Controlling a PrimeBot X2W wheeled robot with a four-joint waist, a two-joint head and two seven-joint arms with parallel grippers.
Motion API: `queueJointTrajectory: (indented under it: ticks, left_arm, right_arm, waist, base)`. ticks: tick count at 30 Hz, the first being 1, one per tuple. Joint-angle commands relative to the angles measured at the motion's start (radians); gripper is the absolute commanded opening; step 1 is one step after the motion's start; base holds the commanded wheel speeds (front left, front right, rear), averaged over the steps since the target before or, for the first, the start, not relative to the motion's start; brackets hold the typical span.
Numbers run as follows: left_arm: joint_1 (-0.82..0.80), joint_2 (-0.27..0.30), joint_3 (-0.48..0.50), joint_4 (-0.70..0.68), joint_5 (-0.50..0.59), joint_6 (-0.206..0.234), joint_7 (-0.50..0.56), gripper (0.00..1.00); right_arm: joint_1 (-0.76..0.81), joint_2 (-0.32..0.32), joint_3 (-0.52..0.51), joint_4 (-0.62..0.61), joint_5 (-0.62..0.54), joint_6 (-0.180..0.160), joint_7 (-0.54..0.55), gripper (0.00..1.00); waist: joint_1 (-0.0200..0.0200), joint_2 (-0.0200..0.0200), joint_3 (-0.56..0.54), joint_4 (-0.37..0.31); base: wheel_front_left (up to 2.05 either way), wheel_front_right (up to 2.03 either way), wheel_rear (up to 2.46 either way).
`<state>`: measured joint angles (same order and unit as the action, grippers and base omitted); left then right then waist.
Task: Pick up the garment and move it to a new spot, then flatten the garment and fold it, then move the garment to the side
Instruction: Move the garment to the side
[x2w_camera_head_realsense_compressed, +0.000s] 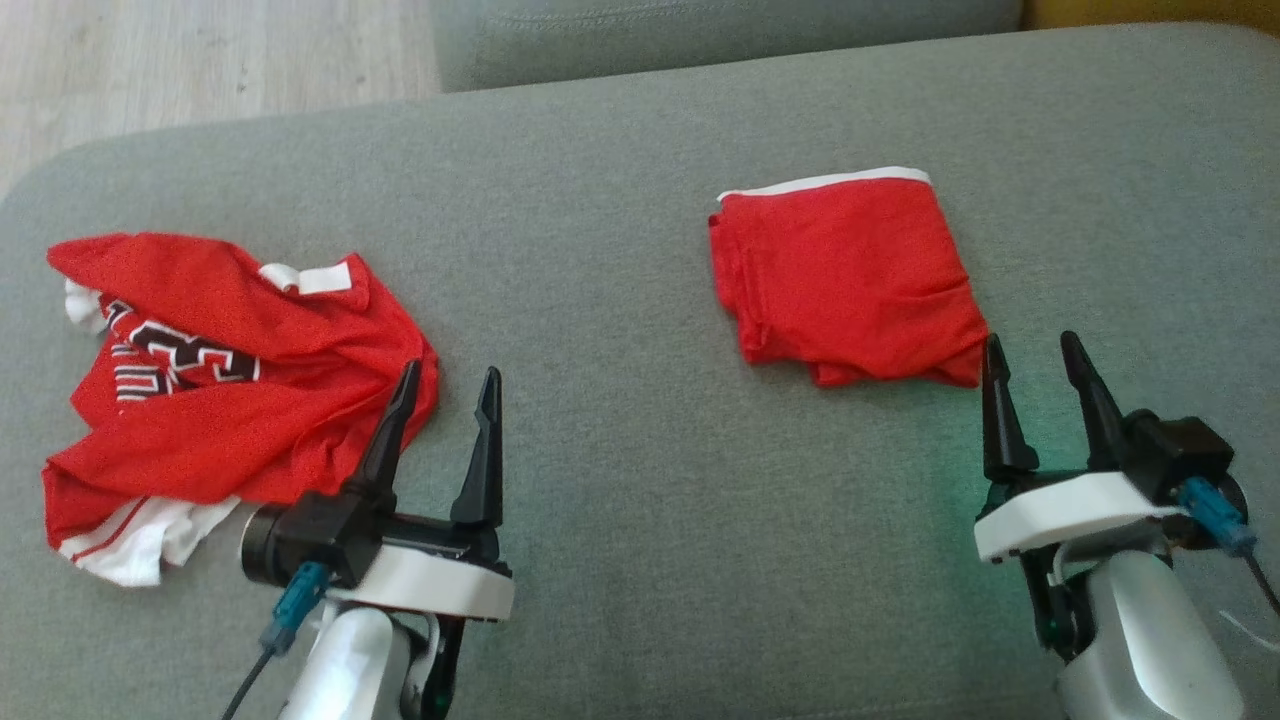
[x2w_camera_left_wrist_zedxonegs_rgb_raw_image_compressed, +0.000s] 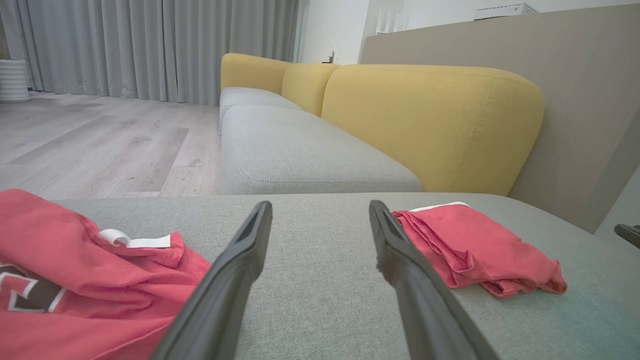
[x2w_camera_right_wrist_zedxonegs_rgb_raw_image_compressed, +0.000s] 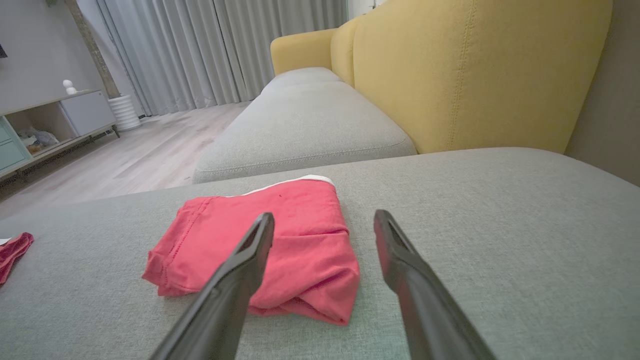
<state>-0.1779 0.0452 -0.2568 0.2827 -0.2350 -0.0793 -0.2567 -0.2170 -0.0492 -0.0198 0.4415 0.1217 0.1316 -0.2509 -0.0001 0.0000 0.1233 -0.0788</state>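
garment, red and folded (x2w_camera_head_realsense_compressed: 850, 280), lies as a neat squarish packet on the right part of the grey sofa cushion (x2w_camera_head_realsense_compressed: 620, 250) in the head view, with a white trim strip along its far edge. the right gripper (x2w_camera_head_realsense_compressed: 1030, 340) sits just at its near right corner with its fingers spread wide and nothing between them. one fingertip shows against the cloth's corner, but i cannot tell whether it touches. well apart on the left of the cushion lies a crumpled red jersey (x2w_camera_head_realsense_compressed: 220, 380) with white trim and dark lettering. the left gripper (x2w_camera_head_realsense_compressed: 450, 370) stands at the jersey's near right edge, its fingers also wide apart and empty. pale wooden floor (x2w_camera_head_realsense_compressed: 200, 60) shows at the top left.

in the left wrist view, the left gripper (x2w_camera_left_wrist_zedxonegs_rgb_raw_image_compressed: 320, 203) has its two dark fingers splayed wide over bare grey cushion. the crumpled red jersey (x2w_camera_left_wrist_zedxonegs_rgb_raw_image_compressed: 75, 270) lies at the lower left, a white tag on top. the folded garment (x2w_camera_left_wrist_zedxonegs_rgb_raw_image_compressed: 475, 250) lies beyond the other finger. behind are a yellow backrest (x2w_camera_left_wrist_zedxonegs_rgb_raw_image_compressed: 430, 125) and grey curtains (x2w_camera_left_wrist_zedxonegs_rgb_raw_image_compressed: 150, 45).

in the right wrist view, the right gripper (x2w_camera_right_wrist_zedxonegs_rgb_raw_image_compressed: 324, 214) is spread wide and grips nothing. the folded garment (x2w_camera_right_wrist_zedxonegs_rgb_raw_image_compressed: 300, 230) rests flat on the cushion, with one finger crossing in front of it and the other over bare cushion beside it. a corner of the crumpled red jersey (x2w_camera_right_wrist_zedxonegs_rgb_raw_image_compressed: 12, 252) shows at the left edge.
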Motion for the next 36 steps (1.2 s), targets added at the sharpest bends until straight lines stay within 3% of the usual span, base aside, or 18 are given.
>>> queueJointTrajectory:
  ticks: [1,10,17,25,26,27,28,29,36]
  left_arm:
    - [-0.034,0.005,0.027,-0.033,0.002,0.002,-0.005,1.0]
    - [-0.07,0.005,0.004,-0.032,0.0,0.0,-0.005,1.0]
    - [-0.103,0.005,-0.018,-0.028,-0.008,0.0,-0.005,1.0]
    - [-0.12,0.005,-0.017,-0.026,-0.01,0.003,-0.005,1.0]
    - [-0.121,0.005,-0.015,-0.027,-0.009,0.003,-0.005,1.0]
    - [-0.122,0.005,-0.012,-0.027,-0.008,0.003,-0.005,1.0]
    - [-0.122,0.005,-0.012,-0.027,-0.008,0.003,-0.005,1.0]
    - [-0.122,0.005,-0.01,-0.027,-0.008,0.003,-0.005,1.0]
    - [-0.115,0.005,0.003,-0.022,-0.005,0.004,-0.005,1.0]
  right_arm:
    - [-0.043,-0.001,0.017,-0.034,-0.008,-0.001,-0.01,1.0]
    - [-0.194,-0.001,-0.078,0.049,-0.03,-0.001,0.095,1.0]
    - [-0.334,-0.001,-0.187,0.208,-0.078,-0.001,0.218,1.0]
    - [-0.415,-0.001,-0.203,0.396,-0.15,-0.001,0.333,1.0]
    - [-0.422,-0.001,-0.193,0.413,-0.155,-0.001,0.341,0.93]
    - [-0.429,-0.001,-0.184,0.425,-0.158,-0.001,0.343,0.33]
    - [-0.429,-0.001,-0.184,0.425,-0.158,-0.001,0.343,0.33]
    - [-0.436,-0.004,-0.171,0.433,-0.163,-0.001,0.339,0.0]
    - [-0.47,-0.086,-0.075,0.434,-0.203,-0.001,0.265,0.0]
  waist:
    - [0.0001,0.0,0.014,0.011]
    - [0.0001,0.0,0.102,0.068]
    - [0.0001,0.0,0.152,0.112]
    - [0.0001,0.0,0.175,0.131]
    - [0.0001,0.0,0.176,0.131]
    - [0.0001,0.0,0.177,0.13]
    - [0.0001,0.0,0.177,0.13]
    - [0.0001,0.0,0.177,0.128]
    - [0.0001,0.0,0.152,0.104]
  base:
    - [0.0,0.0,0.0]
    - [0.0,0.0,0.0]
    - [0.0,0.0,0.0]
    - [0.0,0.0,0.0]
    - [0.0,0.0,0.0]
    - [0.0,0.0,0.0]
    - [0.0,0.0,0.0]
    - [0.0,0.0,0.0]
    - [0.0,0.0,0.0]
